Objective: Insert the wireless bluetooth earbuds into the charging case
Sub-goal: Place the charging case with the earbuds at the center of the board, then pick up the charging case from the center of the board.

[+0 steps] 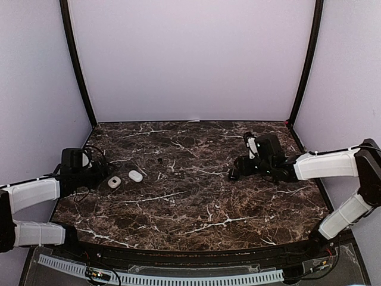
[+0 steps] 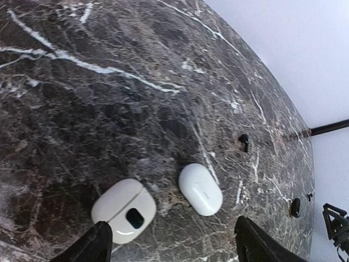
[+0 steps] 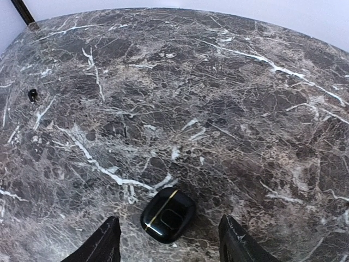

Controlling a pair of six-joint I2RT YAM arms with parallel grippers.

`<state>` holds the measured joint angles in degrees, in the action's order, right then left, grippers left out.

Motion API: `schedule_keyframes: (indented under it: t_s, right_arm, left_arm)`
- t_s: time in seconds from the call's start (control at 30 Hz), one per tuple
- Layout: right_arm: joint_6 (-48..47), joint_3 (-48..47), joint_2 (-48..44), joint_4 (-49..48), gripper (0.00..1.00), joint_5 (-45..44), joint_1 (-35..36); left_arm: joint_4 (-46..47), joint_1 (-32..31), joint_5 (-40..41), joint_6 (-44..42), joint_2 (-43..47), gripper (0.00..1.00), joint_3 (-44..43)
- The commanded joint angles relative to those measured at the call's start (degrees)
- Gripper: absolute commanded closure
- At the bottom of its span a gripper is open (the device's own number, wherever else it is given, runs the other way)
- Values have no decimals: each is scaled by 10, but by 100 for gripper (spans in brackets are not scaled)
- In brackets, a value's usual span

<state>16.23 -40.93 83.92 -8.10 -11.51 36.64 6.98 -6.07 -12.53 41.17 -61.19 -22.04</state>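
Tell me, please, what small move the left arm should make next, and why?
Probably ease the open, empty left pincer forward past the closed white pebble-shaped case toward the tiny black earbud lying loose on the dark marble table: it sits outside any case.

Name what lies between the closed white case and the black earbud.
Only bare marble between closed white case and black earbud, per left wrist view.
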Motion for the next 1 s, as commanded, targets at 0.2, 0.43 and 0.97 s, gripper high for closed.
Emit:
schedule_keyframes:
  t_s: [0.2, 0.43, 0.97]
  right_arm:
    - [7, -82, 71, 49, 36, 154, -44]
    - [23, -126, 138, 62, 26, 235, -77]
    - [50, -115, 189, 39, 28, 341, -106]
  left_arm:
    - [78, -93, -134, -110, 5, 27, -21]
    - [179, -115, -192, -125, -27, 29, 0]
    - [232, -130, -239, -147, -69, 32, -8]
